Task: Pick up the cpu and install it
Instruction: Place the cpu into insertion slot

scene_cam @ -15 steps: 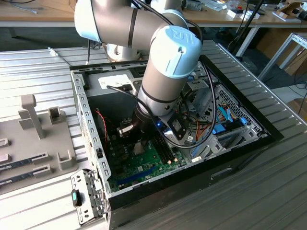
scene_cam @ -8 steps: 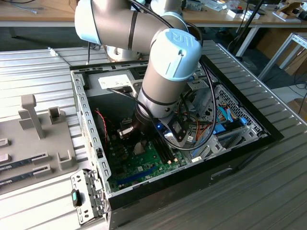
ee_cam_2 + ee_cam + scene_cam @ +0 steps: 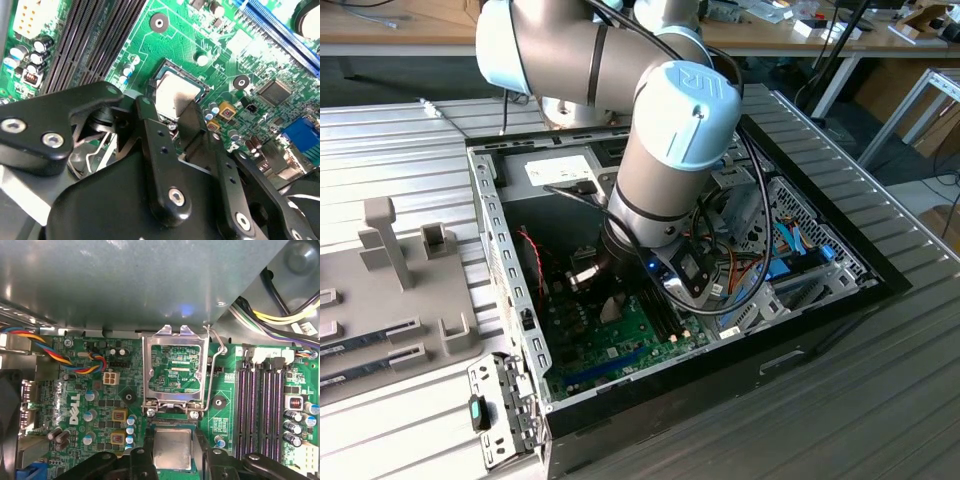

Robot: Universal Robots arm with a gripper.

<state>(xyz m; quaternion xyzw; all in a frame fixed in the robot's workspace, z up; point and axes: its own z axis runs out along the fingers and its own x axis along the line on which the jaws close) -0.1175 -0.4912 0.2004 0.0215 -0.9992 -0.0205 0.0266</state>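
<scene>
- The arm [image 3: 670, 150] reaches down into the open case [image 3: 492, 235], over the green board [image 3: 620, 340].
- The cpu [image 3: 172, 452] lies flat in its socket [image 3: 172, 424], silver top up, near the memory slots [image 3: 260, 410].
- The gripper [image 3: 172, 442] sits directly over the socket, with the cpu beneath its jaws.
- In the first wrist view one black finger [image 3: 135, 465] stands at each side of the chip.
- The jaws are parted slightly narrower than the cpu; they hold nothing.
- In the second wrist view the gripper [image 3: 169, 110] has one fingertip overlapping a corner of the cpu [image 3: 175, 90].
- The socket's load plate [image 3: 173, 333] stands swung up and open, its lever [image 3: 216, 365] raised beside it.
</scene>
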